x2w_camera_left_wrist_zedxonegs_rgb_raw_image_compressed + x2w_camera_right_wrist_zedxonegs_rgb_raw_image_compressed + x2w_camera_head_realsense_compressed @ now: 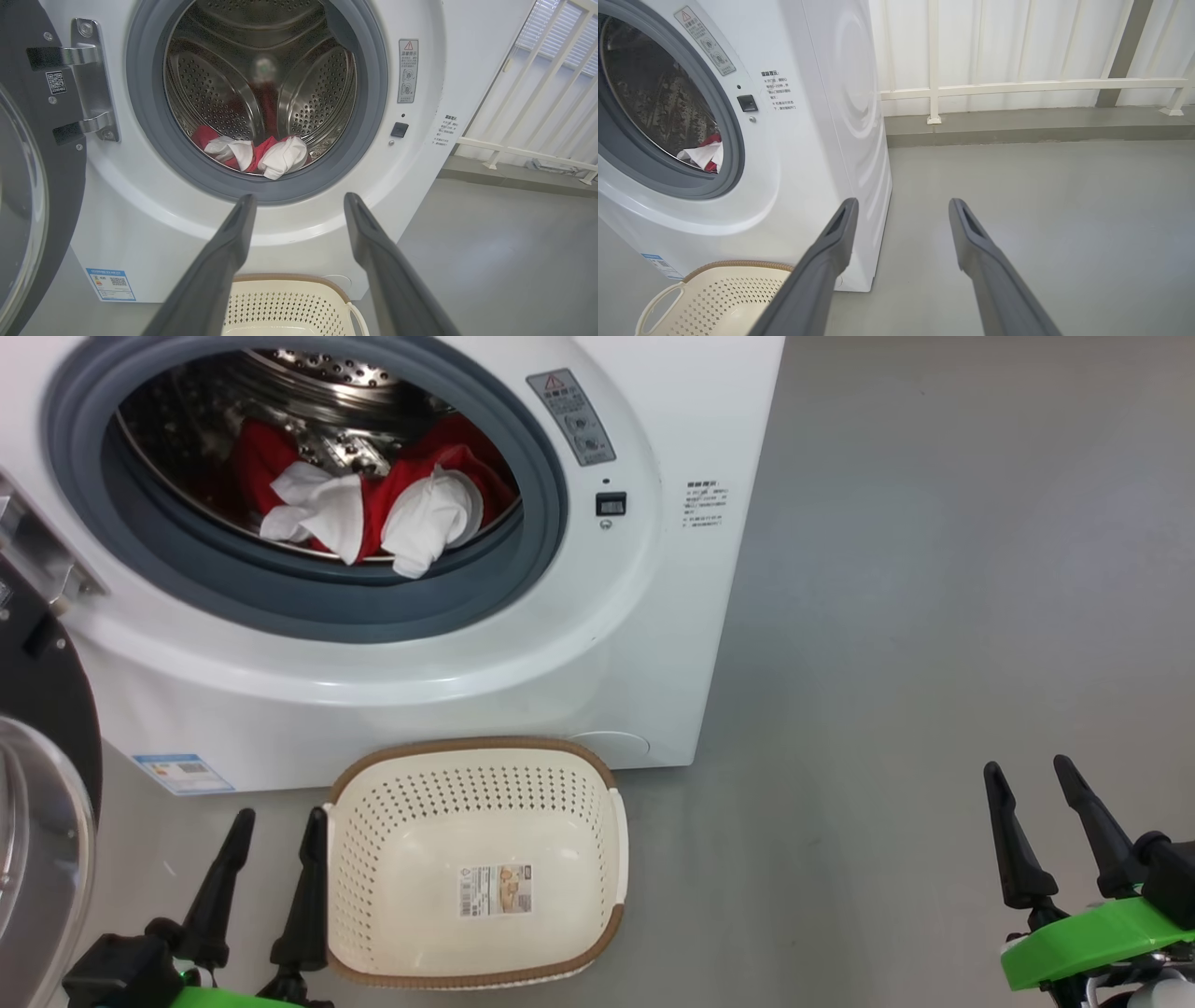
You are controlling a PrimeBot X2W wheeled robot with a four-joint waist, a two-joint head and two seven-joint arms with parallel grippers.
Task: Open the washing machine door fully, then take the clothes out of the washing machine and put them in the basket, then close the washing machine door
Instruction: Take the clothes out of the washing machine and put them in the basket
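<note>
You have a bare grey floor [934, 569] under everything, and the right wrist view adds a white railing [1017, 86] behind it. The washing machine [709, 411] stands with its round opening facing you. The washing machine door [47, 709] is swung out to the left, with its black rim and glass at the left edge of the head view.

The clothes [373, 504] lie low at the front of the steel drum [317, 84]. They are red fabric with two white pieces, one of them drooping onto the grey rubber ring [523, 569].

The basket [476, 751] sits on the floor, mouth up, with its far rim close to the machine's base. Its handles are at left and right, so its longer side seems to run along the machine front.

Your left gripper [280, 817] is just beside the basket's left wall and points toward the machine, fingers spread wide and holding nothing. Your right gripper [1027, 767] is well apart to the right over bare floor, also spread wide and holding nothing.

The left wrist view gives you the metal hinge [88, 79] and the depth of the drum. The right wrist view gives you the machine's side panel. The head view shows the paper label [495, 889] on the basket's floor.
</note>
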